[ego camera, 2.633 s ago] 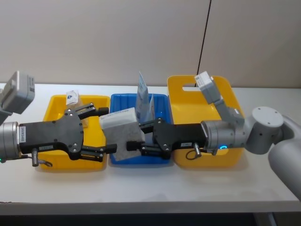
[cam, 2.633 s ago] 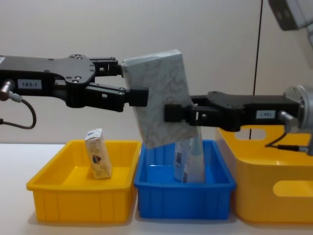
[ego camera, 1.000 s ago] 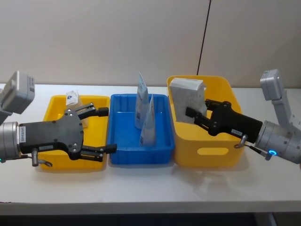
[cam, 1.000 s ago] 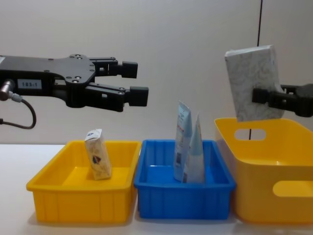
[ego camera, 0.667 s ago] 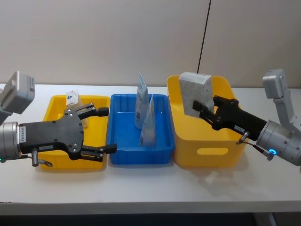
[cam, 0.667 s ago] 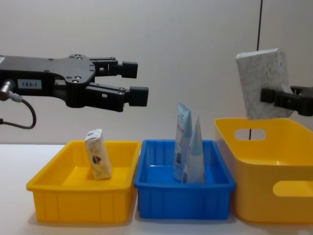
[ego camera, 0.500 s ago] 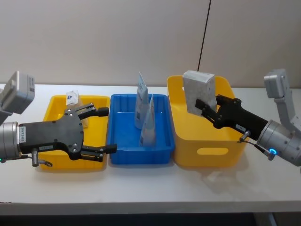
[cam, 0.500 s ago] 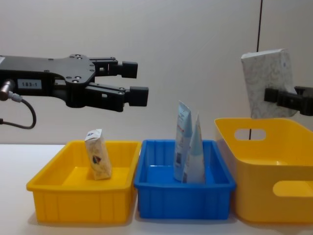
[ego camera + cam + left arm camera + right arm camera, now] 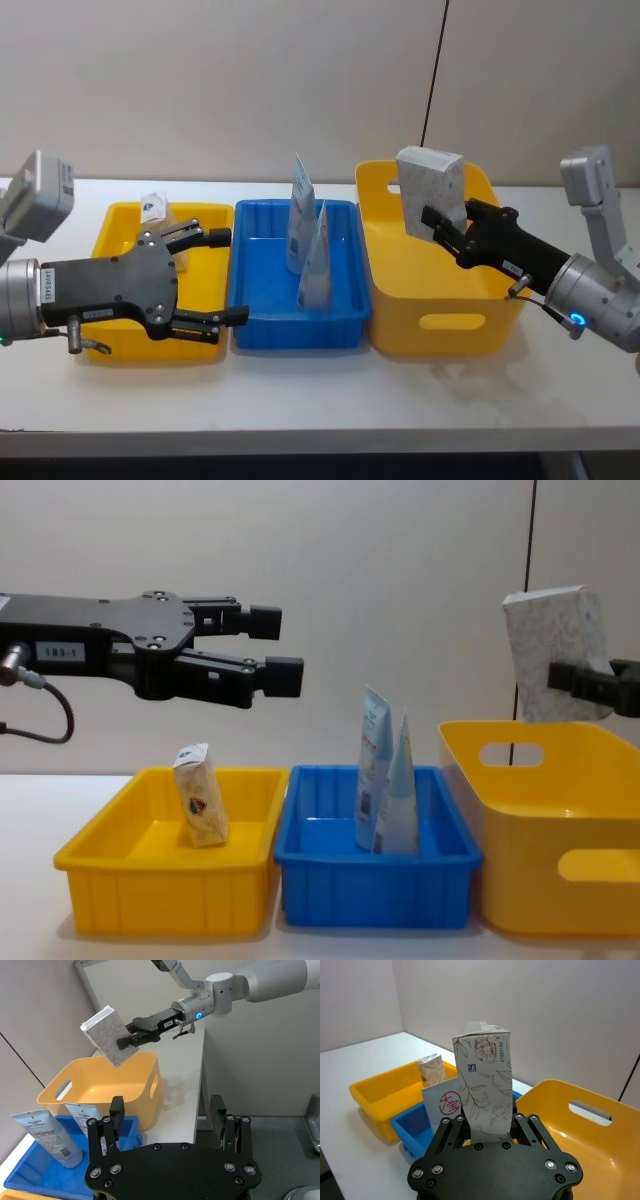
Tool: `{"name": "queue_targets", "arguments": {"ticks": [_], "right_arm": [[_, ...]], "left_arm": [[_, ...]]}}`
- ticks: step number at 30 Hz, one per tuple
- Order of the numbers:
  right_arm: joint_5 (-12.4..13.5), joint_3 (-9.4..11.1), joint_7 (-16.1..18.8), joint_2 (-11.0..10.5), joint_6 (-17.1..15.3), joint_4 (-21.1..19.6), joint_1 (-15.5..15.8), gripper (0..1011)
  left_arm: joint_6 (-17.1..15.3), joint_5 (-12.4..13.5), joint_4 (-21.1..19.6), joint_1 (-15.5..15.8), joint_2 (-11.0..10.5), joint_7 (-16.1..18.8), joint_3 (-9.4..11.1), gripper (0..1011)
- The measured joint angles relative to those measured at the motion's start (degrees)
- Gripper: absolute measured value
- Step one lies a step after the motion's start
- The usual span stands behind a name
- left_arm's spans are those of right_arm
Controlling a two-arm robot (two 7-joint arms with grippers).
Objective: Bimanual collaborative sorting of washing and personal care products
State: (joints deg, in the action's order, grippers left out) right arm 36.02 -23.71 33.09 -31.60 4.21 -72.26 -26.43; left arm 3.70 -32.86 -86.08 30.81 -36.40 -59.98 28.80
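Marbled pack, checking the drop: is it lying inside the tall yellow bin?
No, the right gripper holds the marbled pack above the yellow bin.

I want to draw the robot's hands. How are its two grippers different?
The right gripper is shut on the marbled soft pack; the left gripper is open and empty. The right gripper is above the tall yellow bin; the left gripper is above where the low yellow bin meets the blue bin. Both are black.

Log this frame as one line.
right claw: shut on soft pack above tall yellow bin | left claw: open, empty, aloft | tubes: in blue bin
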Motion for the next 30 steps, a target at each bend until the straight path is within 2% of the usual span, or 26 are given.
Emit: {"name": "queue_targets", "arguments": {"ticks": [15, 30], "right_arm": [[-4.02, -1.04, -2.83, 1.62, -0.55, 3.57, -2.32, 341], [-8.08, -1.81, -6.65, 4.45, -0.01, 10.50, -5.57, 342]], "left_arm": [[0.00, -0.01, 0.00, 0.00, 0.00, 0.00, 0.00, 1001], [0.00, 0.00, 0.00, 0.00, 0.00, 0.00, 0.00, 1001]]}}
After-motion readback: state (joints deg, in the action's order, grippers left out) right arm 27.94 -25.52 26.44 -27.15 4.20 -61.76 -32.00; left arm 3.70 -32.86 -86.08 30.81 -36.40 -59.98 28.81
